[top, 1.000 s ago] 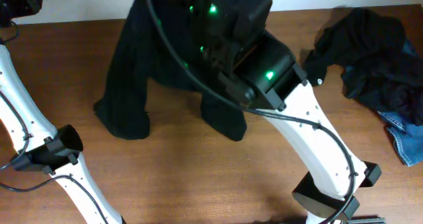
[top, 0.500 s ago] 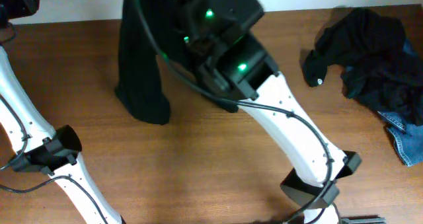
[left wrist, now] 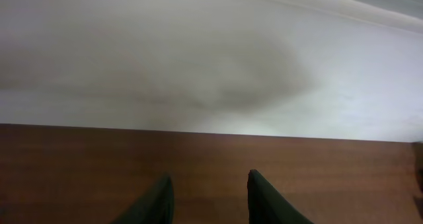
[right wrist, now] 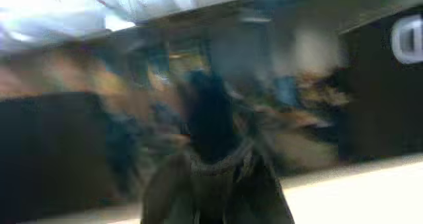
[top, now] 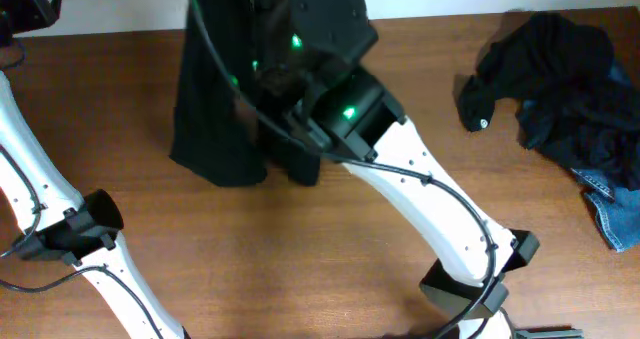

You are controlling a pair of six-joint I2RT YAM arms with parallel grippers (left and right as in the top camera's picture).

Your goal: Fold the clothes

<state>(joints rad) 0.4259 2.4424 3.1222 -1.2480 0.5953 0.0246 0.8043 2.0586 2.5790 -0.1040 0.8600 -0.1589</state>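
Grips the long, limp, matte black fabric garment (top: pixel 215 129) in the closed right gripper (right wrist: pixel 213 174), dangling over the far left-centre of the brown wooden table (top: pixel 300 269), left gripper (left wrist: pixel 205 197) part-open and empty; likely soft, light, saggy, so best pinched at two spread edge corners.

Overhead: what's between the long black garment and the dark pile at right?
Just the right arm beside the long garment, then bare table up to the pile. The overhead view shows it.
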